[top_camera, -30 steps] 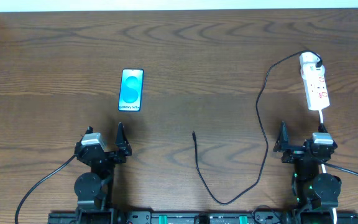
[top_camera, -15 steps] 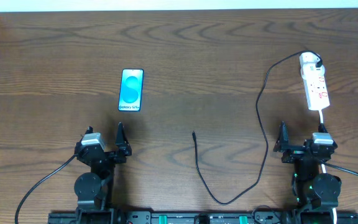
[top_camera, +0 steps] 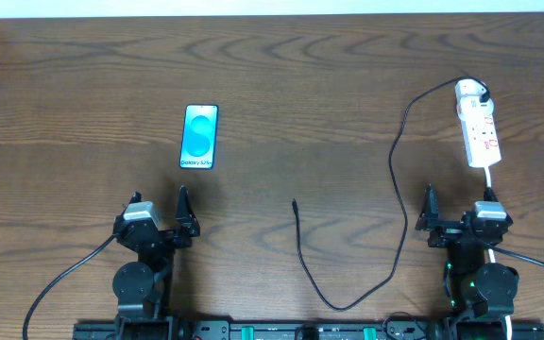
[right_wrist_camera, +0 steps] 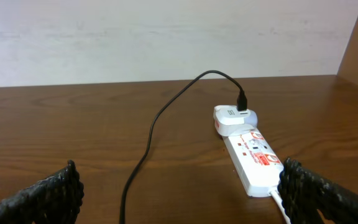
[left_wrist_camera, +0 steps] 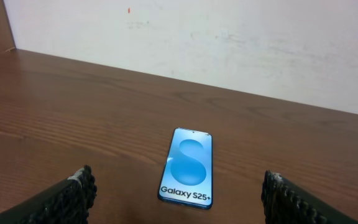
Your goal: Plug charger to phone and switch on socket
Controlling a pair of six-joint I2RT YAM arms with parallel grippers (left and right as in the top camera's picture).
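Both grippers gape wide, empty; phone (top_camera: 200,137) lies ahead of left gripper (top_camera: 159,203) (socket (top_camera: 478,132) ahead of right gripper (top_camera: 459,203)).

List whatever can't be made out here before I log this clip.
- Socket switches: right wrist view shows red marks, too small to read on or off; tinier overhead.
- Charger tip: overhead only, too small to tell its shape.
- Phone port: left wrist view, near edge too thin and dark.
- Socket's white cord: right wrist view, cut off by the bottom edge.
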